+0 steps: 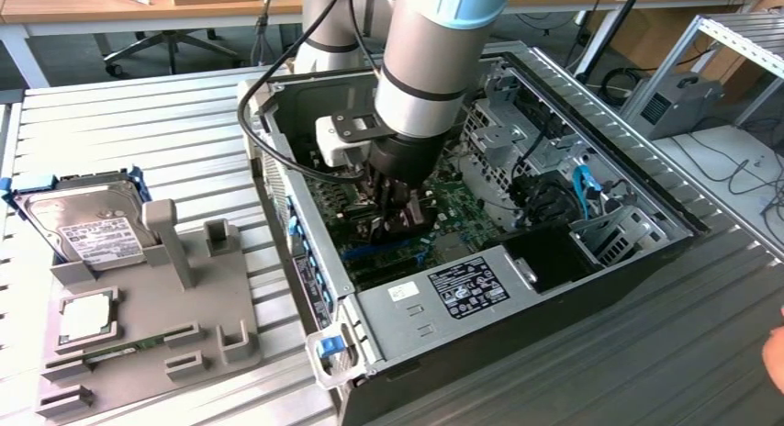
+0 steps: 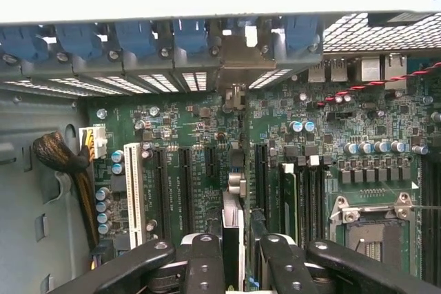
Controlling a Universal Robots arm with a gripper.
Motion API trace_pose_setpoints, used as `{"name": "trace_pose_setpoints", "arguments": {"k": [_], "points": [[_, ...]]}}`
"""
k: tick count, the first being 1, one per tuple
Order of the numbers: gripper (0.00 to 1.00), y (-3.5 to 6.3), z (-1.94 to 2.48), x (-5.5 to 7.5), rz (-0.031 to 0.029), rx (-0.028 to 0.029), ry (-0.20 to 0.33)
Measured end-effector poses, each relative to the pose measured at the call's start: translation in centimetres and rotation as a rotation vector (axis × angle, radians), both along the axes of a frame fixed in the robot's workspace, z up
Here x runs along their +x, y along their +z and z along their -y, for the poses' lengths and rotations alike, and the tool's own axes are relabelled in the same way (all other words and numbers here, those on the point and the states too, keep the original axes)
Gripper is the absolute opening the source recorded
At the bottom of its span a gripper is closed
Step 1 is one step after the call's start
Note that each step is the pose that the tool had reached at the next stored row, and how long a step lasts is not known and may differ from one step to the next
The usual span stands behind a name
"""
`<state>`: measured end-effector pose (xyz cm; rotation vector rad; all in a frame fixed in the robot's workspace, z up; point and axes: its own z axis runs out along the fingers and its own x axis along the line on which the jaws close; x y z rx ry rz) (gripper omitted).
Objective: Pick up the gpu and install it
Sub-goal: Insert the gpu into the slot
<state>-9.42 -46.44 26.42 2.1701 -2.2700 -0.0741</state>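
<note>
My gripper [image 1: 398, 226] is down inside the open computer case [image 1: 405, 353], just above the green motherboard [image 1: 460, 206]. In the wrist view the gpu [image 2: 233, 222] shows edge-on as a thin card running between the two black fingers [image 2: 205, 266], and my gripper [image 2: 238, 263] is shut on it. Its silver end bracket [image 2: 238, 67] stands against the case's rear slot openings, below the row of blue latches [image 2: 134, 36]. The card lies in line with the black expansion slots [image 2: 186, 184]. I cannot tell whether its lower edge sits in a slot.
A white slot [image 2: 134, 194] and the CPU socket [image 2: 372, 222] flank the card. Outside the case, a grey fixture [image 1: 184, 297] holds a silver hard drive [image 1: 80, 222], a chip [image 1: 86, 318] and a memory stick [image 1: 117, 351]. A hand [image 1: 774, 362] shows at the exterior view's right edge.
</note>
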Motion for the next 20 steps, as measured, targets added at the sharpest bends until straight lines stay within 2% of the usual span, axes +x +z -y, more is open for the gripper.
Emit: {"name": "trace_pose_setpoints", "arguments": {"k": [2, 4, 8, 11, 14, 16, 20], "points": [[0.26, -0.01, 0.01, 0.00, -0.0001, -0.0041, -0.001], [0.26, 0.00, 0.01, 0.02, 0.0000, -0.0122, -0.002], [0.26, -0.02, 0.00, 0.05, -0.0001, -0.0129, -0.003], [0.26, -0.07, 0.00, 0.04, -0.0004, -0.0111, -0.004], [0.26, -0.08, -0.05, 0.05, -0.0002, -0.0030, -0.005], [0.26, -0.09, -0.08, 0.05, -0.0001, 0.0001, -0.005], [0.26, -0.09, -0.08, 0.04, -0.0003, 0.0004, 0.001]]}}
